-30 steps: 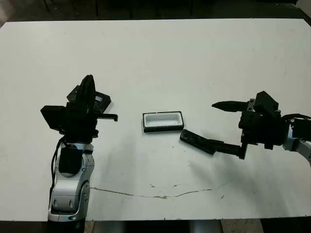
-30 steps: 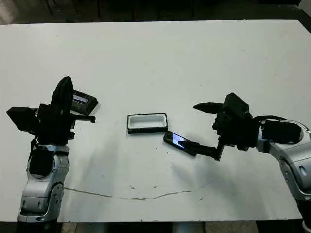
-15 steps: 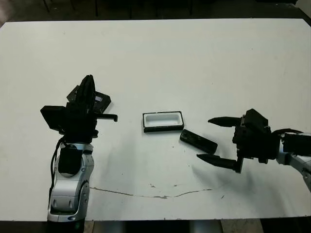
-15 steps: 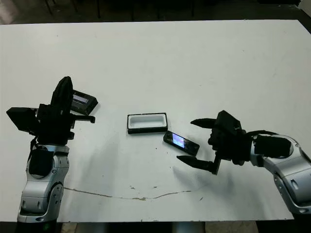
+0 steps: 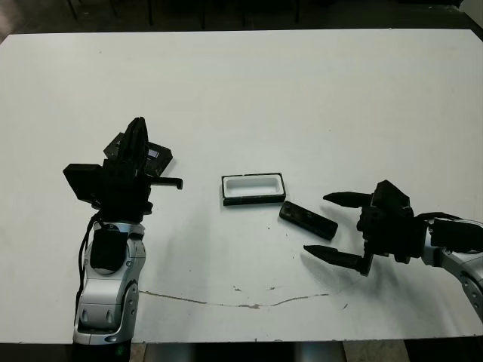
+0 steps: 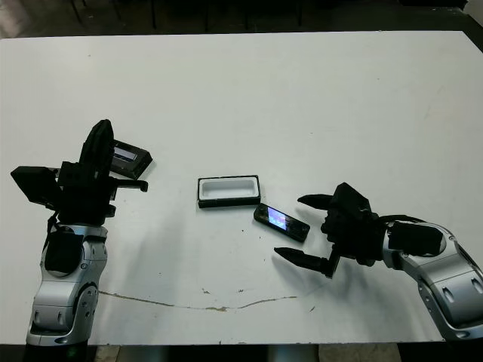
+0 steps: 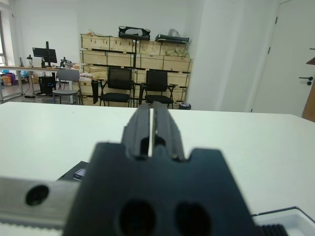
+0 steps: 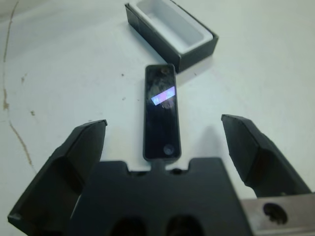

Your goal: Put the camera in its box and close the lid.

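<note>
Right gripper (image 6: 309, 228) agape, slanting down, facing camera (image 6: 281, 222).

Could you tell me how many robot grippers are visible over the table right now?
2. The left gripper is raised beside the lid; the right gripper sits open just right of the camera.

white table (image 5: 302, 98) | crack line on its near part (image 5: 226, 302) | office chairs (image 7: 133, 83), shelved boxes (image 7: 133, 49) beyond
</note>
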Motion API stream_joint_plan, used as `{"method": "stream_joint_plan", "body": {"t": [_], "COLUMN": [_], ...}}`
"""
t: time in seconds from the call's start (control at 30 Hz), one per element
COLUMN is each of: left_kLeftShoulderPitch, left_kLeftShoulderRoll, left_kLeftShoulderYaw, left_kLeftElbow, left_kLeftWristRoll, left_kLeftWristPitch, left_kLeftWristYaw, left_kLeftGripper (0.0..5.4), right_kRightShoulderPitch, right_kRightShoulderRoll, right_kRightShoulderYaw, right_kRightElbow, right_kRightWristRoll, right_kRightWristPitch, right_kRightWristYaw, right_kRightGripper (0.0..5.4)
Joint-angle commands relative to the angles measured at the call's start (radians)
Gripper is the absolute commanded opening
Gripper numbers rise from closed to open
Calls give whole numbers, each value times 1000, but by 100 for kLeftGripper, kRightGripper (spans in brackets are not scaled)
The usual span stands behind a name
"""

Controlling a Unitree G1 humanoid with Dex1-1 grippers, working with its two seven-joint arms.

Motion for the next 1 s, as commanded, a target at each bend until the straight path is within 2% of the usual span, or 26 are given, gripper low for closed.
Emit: {"method": "stream_joint_plan", "body": {"t": [0.03,0.1,0.23,0.57,0.73,1.0], "left_kLeftShoulderPitch": [8,8,6,5,6,6], "left_kLeftShoulderRoll": [10,13,11,8,9,12], "left_kLeftShoulderYaw": [4,3,-1,-11,-9,-2], "left_kLeftElbow": [17,18,16,13,15,17], "left_kLeftWristRoll": [0,6,11,18,20,26], "left_kLeftWristPitch": [8,5,9,15,10,4], "left_kLeftWristYaw": [-7,-6,-2,3,2,3], "left_kLeftGripper": [0,0,0,0,0,0], "right_kRightShoulderPitch": [1,-2,0,-72,-122,-215], "right_kRightShoulderRoll": [13,14,21,-13,-30,-115], "right_kRightShoulderYaw": [6,10,14,64,91,165], "right_kRightElbow": [38,33,9,-29,-9,23], "right_kRightWristRoll": [-6,-14,-29,-28,-29,-94], "right_kRightWristPitch": [20,26,45,110,109,119], "right_kRightWristYaw": [-12,-21,-57,-23,35,137], "right_kRightGripper": [539,539,491,311,221,78]}}
